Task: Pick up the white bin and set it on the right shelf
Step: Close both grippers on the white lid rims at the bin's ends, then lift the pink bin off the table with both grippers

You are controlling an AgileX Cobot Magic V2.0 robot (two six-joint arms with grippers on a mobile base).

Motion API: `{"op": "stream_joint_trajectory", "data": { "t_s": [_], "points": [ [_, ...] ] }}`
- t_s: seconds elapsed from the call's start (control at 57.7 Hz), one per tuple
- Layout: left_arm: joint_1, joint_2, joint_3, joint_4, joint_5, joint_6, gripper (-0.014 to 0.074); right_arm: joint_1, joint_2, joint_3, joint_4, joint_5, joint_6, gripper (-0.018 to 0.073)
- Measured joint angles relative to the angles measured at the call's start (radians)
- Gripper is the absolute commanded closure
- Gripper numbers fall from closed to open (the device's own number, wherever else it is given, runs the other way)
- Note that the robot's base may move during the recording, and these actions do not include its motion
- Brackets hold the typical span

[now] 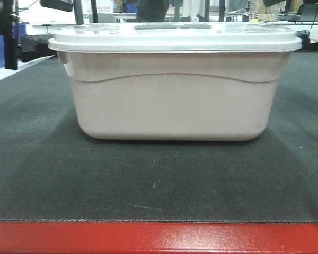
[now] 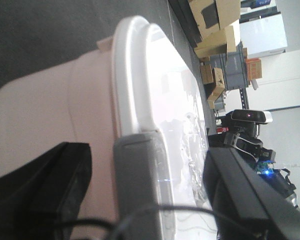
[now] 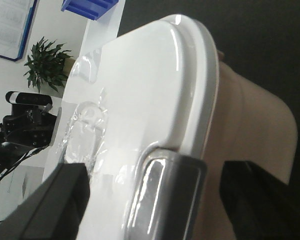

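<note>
Dark mat (image 1: 42,174) beneath 1 lidded white bin (image 1: 175,106), contents unseen.

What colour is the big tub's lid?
White. The flat plastic lid tops the pinkish-beige rectangular tub; best seen in the front view.

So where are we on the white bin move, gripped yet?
Done: both arms are at the white bin. The left gripper and right gripper each straddle the lid rim at one end.
In hand: the grasp. Jaws look open, with gaps on both sides of the rim.
Left: close, lift, carry. The bin sits flat on the dark mat, and no shelf is near it.
</note>
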Motion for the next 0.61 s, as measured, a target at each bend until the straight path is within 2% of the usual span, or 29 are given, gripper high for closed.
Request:
{"op": "stream_joint_trajectory", "data": {
  "t_s": [0.434, 0.503, 0.607],
  "points": [
    [-0.046, 0.0, 0.0, -0.003, -0.002, 0.002, 0.0219, 0.038, 0.0, -0.002, 0.0, -0.008, -0.013, -0.006],
    [-0.048, 0.0, 0.0, -0.003, -0.004, 0.002, 0.022, 0.042, 0.0, -0.002, -0.002, -0.013, -0.013, -0.0007],
    [-0.048, 0.0, 0.0, -0.003, -0.006, 0.003, 0.0256, 0.048, 0.002, -0.002, -0.004, -0.023, -0.013, 0.0141]
  ]
}}
